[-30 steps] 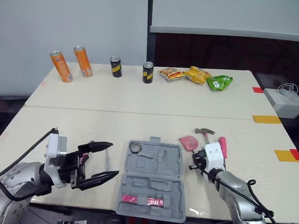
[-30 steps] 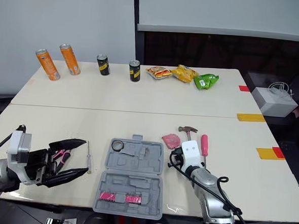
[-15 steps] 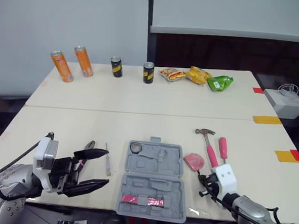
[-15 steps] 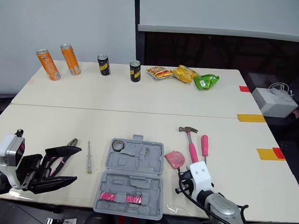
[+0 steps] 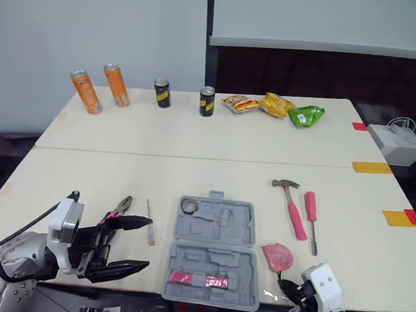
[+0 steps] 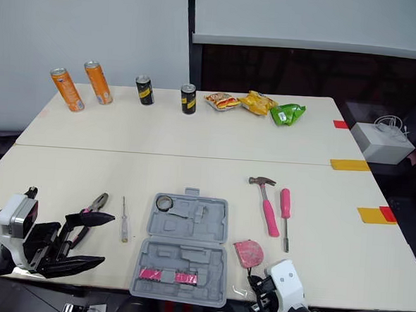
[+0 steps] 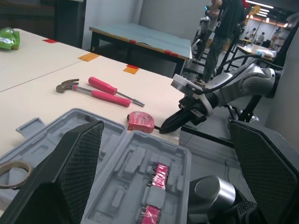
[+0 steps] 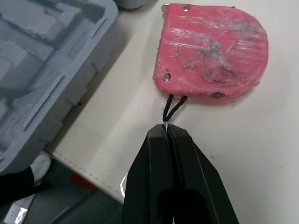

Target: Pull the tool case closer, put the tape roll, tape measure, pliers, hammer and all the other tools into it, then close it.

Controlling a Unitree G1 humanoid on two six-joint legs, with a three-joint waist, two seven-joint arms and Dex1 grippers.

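The grey tool case (image 5: 213,248) lies open near the table's front edge, with the tape roll (image 5: 188,205) in its back left corner. My right gripper (image 8: 167,133) is shut on the black cord of the pink tape measure (image 8: 212,51), which lies just right of the case (image 5: 278,256). The pink-handled hammer (image 5: 290,203) and the pink screwdriver (image 5: 311,208) lie further back on the right. Left of the case lie the pliers (image 5: 120,208) and a small screwdriver (image 5: 149,223). My left gripper (image 5: 146,244) stands open and empty by the case's front left corner.
Several drink cans (image 5: 117,85) and snack bags (image 5: 275,104) stand along the far table. A white box (image 5: 401,143) sits off the right side. Yellow and red tape marks (image 5: 396,216) line the right edge. People (image 7: 224,18) stand behind another table.
My right gripper has drawn back to the front edge, dragging the tape measure by its cord from beside the hammer. My left gripper has pulled back a little, uncovering more of the pliers.
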